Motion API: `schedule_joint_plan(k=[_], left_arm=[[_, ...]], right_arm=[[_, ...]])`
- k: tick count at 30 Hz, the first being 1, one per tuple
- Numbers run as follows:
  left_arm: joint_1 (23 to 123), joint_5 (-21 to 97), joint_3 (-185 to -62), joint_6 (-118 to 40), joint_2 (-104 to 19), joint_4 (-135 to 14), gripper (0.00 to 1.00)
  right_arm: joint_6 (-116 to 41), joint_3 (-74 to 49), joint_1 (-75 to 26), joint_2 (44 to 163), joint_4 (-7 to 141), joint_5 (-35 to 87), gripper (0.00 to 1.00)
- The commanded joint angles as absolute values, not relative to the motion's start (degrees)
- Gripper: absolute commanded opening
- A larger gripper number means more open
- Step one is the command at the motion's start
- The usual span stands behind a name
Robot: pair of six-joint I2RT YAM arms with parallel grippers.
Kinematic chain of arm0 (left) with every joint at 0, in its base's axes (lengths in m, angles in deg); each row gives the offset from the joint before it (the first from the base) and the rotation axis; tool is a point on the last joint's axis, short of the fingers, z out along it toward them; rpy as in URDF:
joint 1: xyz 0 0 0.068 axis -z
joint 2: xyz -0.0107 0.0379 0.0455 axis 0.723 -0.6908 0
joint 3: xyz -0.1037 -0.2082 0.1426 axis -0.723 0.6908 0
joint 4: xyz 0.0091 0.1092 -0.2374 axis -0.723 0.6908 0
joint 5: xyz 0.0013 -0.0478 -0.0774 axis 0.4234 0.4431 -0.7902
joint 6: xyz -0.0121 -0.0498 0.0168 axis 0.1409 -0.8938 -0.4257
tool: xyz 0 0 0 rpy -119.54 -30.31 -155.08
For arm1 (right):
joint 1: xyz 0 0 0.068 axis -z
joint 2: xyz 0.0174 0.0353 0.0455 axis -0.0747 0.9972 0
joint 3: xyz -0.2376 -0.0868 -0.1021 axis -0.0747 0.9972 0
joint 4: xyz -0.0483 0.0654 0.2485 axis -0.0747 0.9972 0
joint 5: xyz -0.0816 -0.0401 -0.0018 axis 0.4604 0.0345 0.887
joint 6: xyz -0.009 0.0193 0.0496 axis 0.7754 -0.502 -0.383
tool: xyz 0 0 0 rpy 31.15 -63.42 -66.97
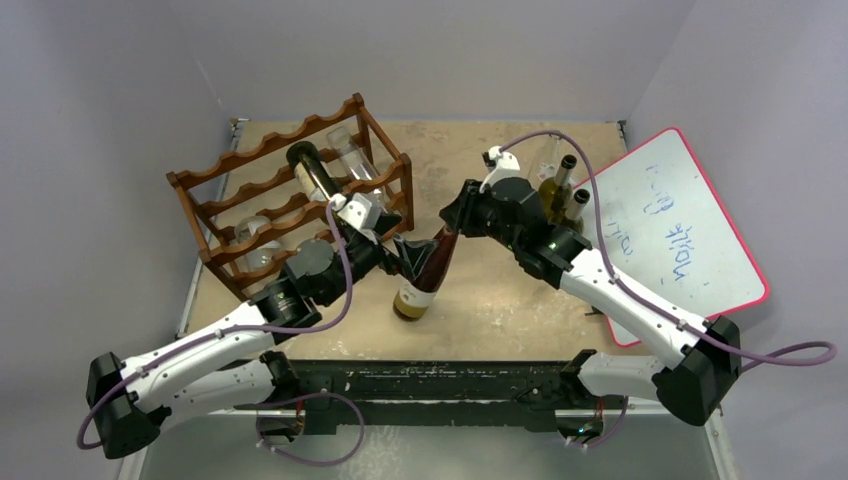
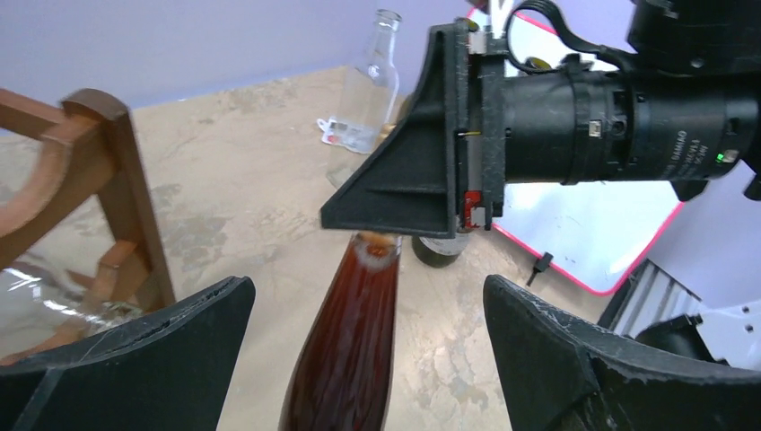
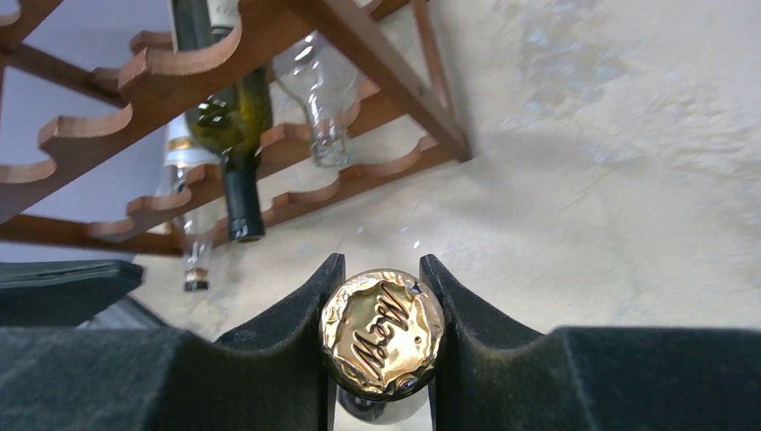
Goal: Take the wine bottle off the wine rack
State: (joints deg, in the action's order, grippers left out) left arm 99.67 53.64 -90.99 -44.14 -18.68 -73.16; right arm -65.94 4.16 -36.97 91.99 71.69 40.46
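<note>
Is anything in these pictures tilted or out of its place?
Yes. The brown wine bottle leans steeply between the arms, base down, held only at its gold cap by the right gripper. Nothing looks spilled.

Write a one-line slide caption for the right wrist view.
Right gripper clamps a gold bottle cap, with the wine rack and its bottles behind.

Overhead view; wrist views close, sharing wine bottle (image 1: 425, 272).
</note>
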Motion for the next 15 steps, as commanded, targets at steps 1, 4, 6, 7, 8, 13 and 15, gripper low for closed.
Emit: schedule_joint_plan(k=[1,4,6,7,8,13,15], left_arm=[[99.57,60.96,-95.59,-46.41,-14.54,-65.82,1.0],[99.57,64.66,-94.98,-46.29,-12.28,-64.05,1.0],[99.57,67.27,-94.72,-46.28,-11.28,-62.3,1.0],[99.52,68.37,-94.73,-46.34,-10.92,-61.29,1.0],[99.56,69.15,-94.73,-46.32,-10.6,-60.41,1.0],[99.57,71.51,-94.0,-45.92,-9.02,-58.11,1.0],[99.57,72.52,-92.8,-46.21,-7.61,-58.28,1.0]], right_arm=[[-56.74,-3.09,-36.48,89.13,67.25,51.72,0.0],[-53.62,-6.04,-36.45,90.46,68.18,55.21,0.0],[-52.63,-8.08,-36.47,91.28,68.7,58.03,0.0],[-52.05,-8.9,-36.46,91.57,68.63,59.13,0.0],[-51.44,-9.44,-36.41,91.79,68.17,60.1,0.0],[-47.8,-12.28,-35.74,93.93,65.3,64.83,0.0],[-46.82,-14.49,-34.84,95.69,65.69,66.71,0.0]])
